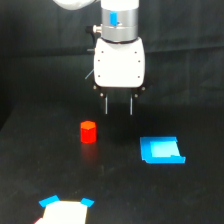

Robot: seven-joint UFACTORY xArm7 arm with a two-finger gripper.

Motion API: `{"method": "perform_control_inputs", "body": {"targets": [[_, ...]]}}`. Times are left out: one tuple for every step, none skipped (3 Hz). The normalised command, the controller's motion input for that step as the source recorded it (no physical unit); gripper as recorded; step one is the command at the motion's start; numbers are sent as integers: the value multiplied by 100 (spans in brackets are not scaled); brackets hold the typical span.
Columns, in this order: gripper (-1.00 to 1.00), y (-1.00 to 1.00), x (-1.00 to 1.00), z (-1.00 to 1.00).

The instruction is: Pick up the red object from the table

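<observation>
Currently your white gripper is hanging empty, fingers apart, right of the small red hexagonal block (standing on the matte black table); centre before descending.

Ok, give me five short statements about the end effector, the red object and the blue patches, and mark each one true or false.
1. The end effector is shut on the red object. False: its fingers hang open and empty above the table, and the red object stands on the surface.
2. The red object lies toward the exterior view's left of the end effector. True.
3. A blue patch lies on the table toward the exterior view's right of the red object. True.
4. The red object sits on top of that blue patch. False: it stands apart from it, on bare black surface.
5. The red object is lying tipped on its side. False: it stands upright.
</observation>
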Motion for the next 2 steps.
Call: {"method": "perform_control_inputs", "body": {"targets": [[-100,-54,14,80],[88,-18,100,100]]}}
